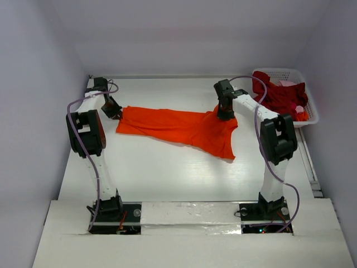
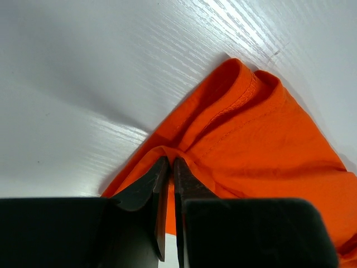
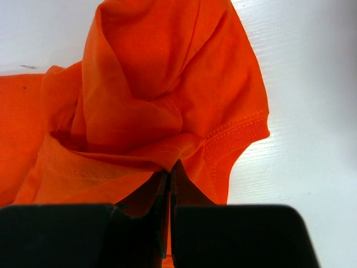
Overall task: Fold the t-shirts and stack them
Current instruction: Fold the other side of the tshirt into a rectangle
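Note:
A bright orange t-shirt lies stretched across the back half of the table, rumpled and partly doubled over. My left gripper pinches its left edge, jaws shut on a fold of the orange cloth. Over at the shirt's right end my right gripper is shut on a bunched fold by a hemmed sleeve. In both wrist views the cloth rises into the closed fingertips, left gripper and right gripper. Dark red t-shirts and a pinkish one are heaped in the basket.
A white lattice basket stands at the back right corner of the white table. Walls close in on the left, back and right. Both arm bases sit at the near edge.

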Action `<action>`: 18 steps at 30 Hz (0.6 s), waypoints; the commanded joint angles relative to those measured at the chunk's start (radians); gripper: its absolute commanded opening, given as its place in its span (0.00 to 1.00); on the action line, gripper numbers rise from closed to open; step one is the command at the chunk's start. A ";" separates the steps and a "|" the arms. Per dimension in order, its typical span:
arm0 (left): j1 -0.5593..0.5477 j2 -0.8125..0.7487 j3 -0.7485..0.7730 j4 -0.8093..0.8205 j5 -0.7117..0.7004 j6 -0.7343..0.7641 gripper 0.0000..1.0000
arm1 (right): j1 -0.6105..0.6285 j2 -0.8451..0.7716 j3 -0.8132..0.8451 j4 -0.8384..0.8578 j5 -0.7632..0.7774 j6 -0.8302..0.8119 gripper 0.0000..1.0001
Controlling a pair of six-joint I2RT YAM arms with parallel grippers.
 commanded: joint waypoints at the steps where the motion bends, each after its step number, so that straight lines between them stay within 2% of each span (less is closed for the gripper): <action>1: -0.003 0.008 0.040 0.000 -0.016 -0.006 0.04 | -0.006 0.011 0.050 0.025 -0.003 0.001 0.00; 12: -0.003 0.009 0.047 0.000 -0.060 -0.007 0.13 | -0.015 0.028 0.056 0.038 0.012 0.002 0.00; 18: 0.008 0.009 0.060 -0.006 -0.079 -0.010 0.22 | -0.034 0.044 0.064 0.045 0.015 0.005 0.00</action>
